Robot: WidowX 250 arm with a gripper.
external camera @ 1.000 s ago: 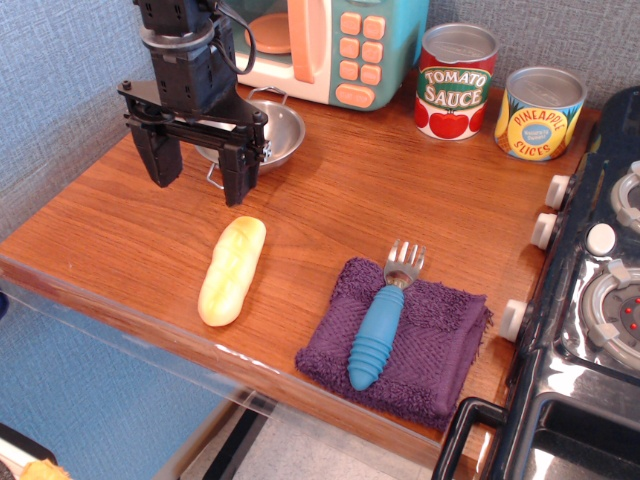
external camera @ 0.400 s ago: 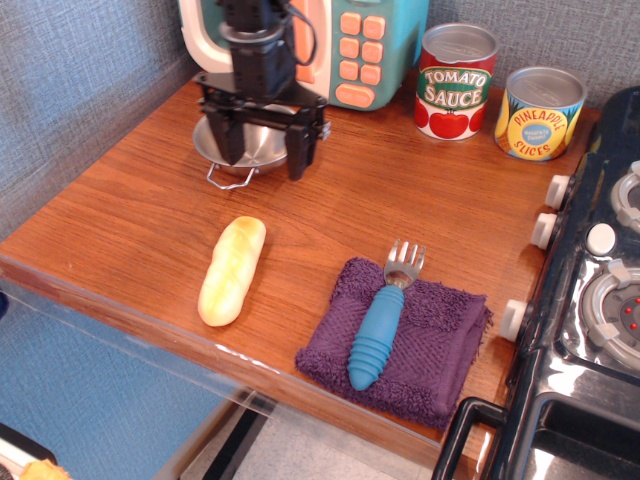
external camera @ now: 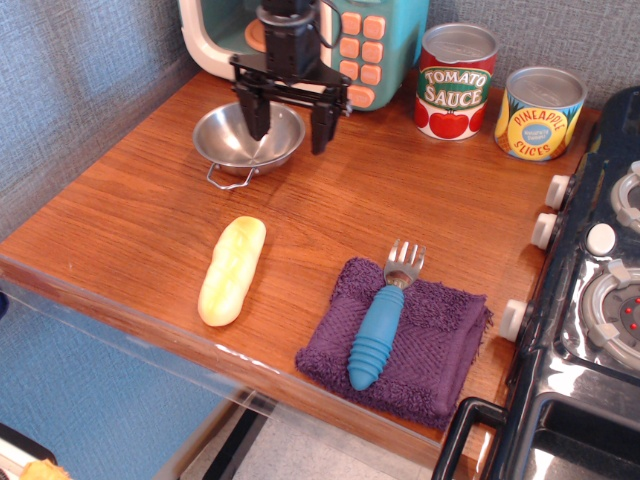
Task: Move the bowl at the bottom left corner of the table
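Note:
The small shiny silver bowl stands upright at the back left of the brown wooden table, with a wire loop handle pointing to the front. My black gripper is open and hangs over the bowl's right rim. Its left finger is inside the bowl and its right finger is outside, to the right of it. Whether a finger touches the rim I cannot tell. The gripper holds nothing.
A toy microwave stands right behind the gripper. A tomato sauce can and a pineapple can stand at the back right. A bread roll and a purple cloth with a blue fork lie in front. A black toy stove borders the right.
The gripper has moved to the right and back, from the bowl's left front side to over its right rim, staying open. The bowl has not moved.

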